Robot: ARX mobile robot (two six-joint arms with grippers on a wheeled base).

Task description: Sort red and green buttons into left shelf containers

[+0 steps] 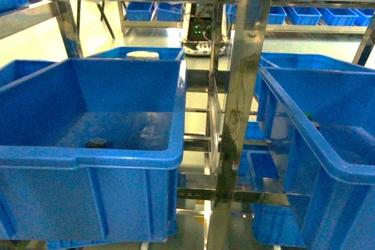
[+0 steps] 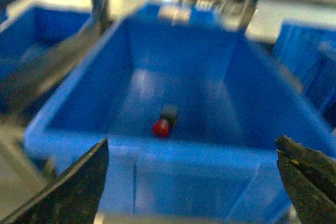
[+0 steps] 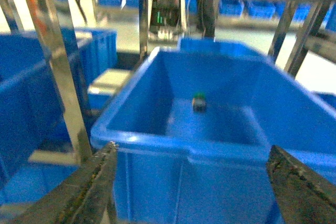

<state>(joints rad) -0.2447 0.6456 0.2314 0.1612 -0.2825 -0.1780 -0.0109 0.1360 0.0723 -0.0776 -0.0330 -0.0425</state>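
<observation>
Lying on the floor of a deep blue tub (image 2: 173,182), the red-capped button (image 2: 164,123) sits at twelve o'clock from my left gripper (image 2: 191,182), whose jaws are spread wide, holding nothing. My right gripper (image 3: 191,187), equally released, faces another tub (image 3: 157,140) with a green-capped button (image 3: 199,101) inside.

Head camera faces forward, slightly down, close to the shelf post (image 1: 243,103) at 12 o'clock between two tubs; each wrist camera looks down-forward over one tub's near rim, left tub (image 2: 173,156) shared with head view.
</observation>
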